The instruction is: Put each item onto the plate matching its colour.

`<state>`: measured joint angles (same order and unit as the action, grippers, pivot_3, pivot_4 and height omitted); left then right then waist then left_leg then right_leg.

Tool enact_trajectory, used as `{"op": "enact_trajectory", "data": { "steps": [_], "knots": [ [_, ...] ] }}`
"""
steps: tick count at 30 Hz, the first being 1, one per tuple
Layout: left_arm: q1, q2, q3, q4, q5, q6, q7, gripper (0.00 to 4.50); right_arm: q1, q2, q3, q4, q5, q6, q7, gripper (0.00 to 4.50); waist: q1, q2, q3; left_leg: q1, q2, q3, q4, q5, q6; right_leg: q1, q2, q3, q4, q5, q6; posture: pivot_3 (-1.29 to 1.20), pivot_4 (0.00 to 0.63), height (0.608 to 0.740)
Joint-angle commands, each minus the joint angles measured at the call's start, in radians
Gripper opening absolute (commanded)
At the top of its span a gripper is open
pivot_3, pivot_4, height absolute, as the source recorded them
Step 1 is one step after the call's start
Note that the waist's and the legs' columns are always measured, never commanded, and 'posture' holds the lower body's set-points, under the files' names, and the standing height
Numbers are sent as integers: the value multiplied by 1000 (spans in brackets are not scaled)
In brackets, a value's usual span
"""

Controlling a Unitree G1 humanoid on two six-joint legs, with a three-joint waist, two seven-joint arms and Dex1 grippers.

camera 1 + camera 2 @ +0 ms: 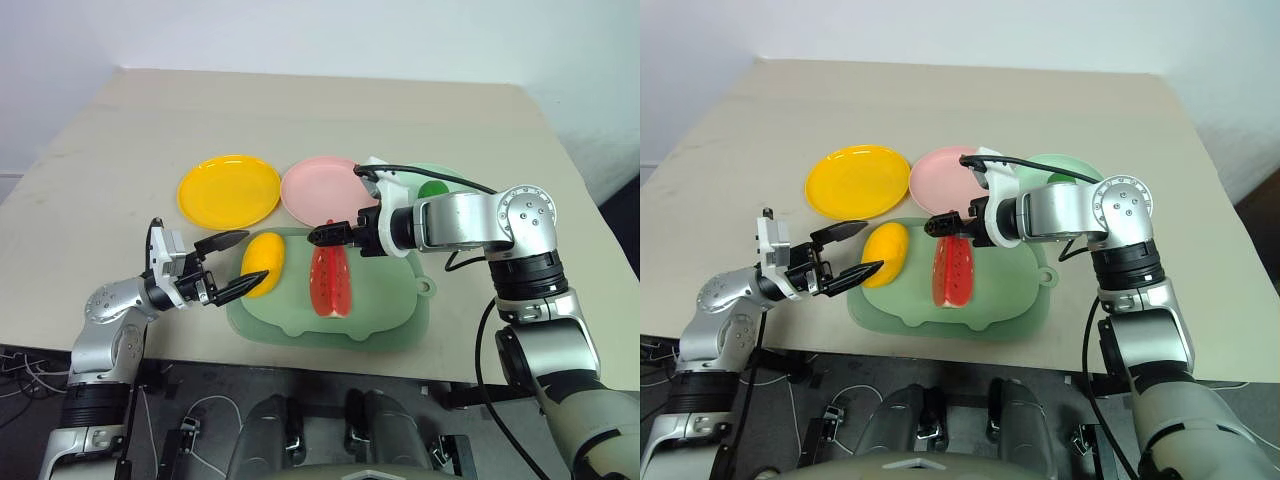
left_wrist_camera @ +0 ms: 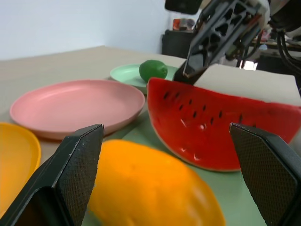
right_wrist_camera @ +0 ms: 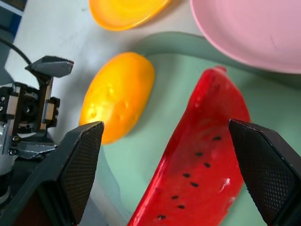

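On the desk (image 1: pixel 90 150) lies a large pale green mat (image 1: pixel 390 320), and on it rest the yellow mango (image 1: pixel 263 264) at the left and the red watermelon wedge (image 1: pixel 330 280) just right of it, apart from each other. Beyond the mat's far edge stand three plates in a row: the yellow plate (image 1: pixel 229 190) at the left, the pink plate (image 1: pixel 320 190) in the middle and the mint green plate (image 1: pixel 455 180) at the right, partly hidden behind the right arm. The small dark green ball (image 1: pixel 433 189) already sits on the mint green plate. The yellow and pink plates are bare.

The left claw (image 1: pixel 232 265) hovers at the mat's left edge, its fingers apart on either side of the mango's near end, holding nothing; whether a fingertip touches the mango cannot be told. The right claw (image 1: pixel 328 236) reaches in from the right and hangs just above the far end of the watermelon wedge, its fingers spread wide in the right wrist view, with the wedge below and between them, gripping nothing.
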<state>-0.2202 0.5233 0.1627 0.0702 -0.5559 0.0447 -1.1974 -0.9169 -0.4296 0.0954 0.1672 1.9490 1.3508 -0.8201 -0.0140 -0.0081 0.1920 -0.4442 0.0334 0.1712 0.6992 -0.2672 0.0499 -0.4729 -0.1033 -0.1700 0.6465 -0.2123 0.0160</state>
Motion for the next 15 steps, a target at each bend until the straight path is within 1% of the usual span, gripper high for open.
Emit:
{"op": "enact_trajectory", "data": {
  "steps": [1, 4, 8, 9, 10, 15],
  "knots": [
    [-21, -7, -7, -5, 3, -29, -10, 4500, -9, 15, 19, 35, 23, 20, -66, 4485, -1, 0, 0, 0, 0, 0, 0, 0, 0, 0, 0, 0, 0, 0, 0, 0, 150, 696],
    [-22, -12, -13, 0, 6, -36, -11, 4500, -3, 24, 31, 49, 23, 39, -77, 4485, -3, 0, 0, 0, 0, 0, 0, 0, 0, -1, 0, 0, 1, 0, 0, 0, 150, 696],
    [-16, -16, -18, 1, 9, -44, -13, 4500, 18, 19, 87, 35, 23, 57, -75, 4485, -4, 0, 0, 0, 0, 0, 0, 0, 0, -1, 0, 0, 1, 0, 0, 0, 150, 696],
    [-15, -17, -19, 3, 9, -46, -14, 4500, 18, 6, 109, 28, 23, 52, -105, 4485, -4, 0, 0, 0, 0, 0, 0, 0, 0, -1, 0, 0, 1, 0, 0, 0, 150, 696],
    [-15, -17, -19, 5, 8, -48, -16, 4500, 12, -9, 133, 25, 23, 50, -130, 4485, -3, 0, 0, 0, 0, 0, 0, 0, 0, -1, 0, 0, 1, 0, 0, 0, 150, 696],
    [-19, -20, -29, 20, 10, -54, -25, 4500, -34, -15, 177, 70, 23, 71, -120, 4485, -2, 0, 0, 0, 0, 0, 0, 0, 0, 0, 0, 0, 1, 0, 0, 0, 150, 696]
  ]
}}
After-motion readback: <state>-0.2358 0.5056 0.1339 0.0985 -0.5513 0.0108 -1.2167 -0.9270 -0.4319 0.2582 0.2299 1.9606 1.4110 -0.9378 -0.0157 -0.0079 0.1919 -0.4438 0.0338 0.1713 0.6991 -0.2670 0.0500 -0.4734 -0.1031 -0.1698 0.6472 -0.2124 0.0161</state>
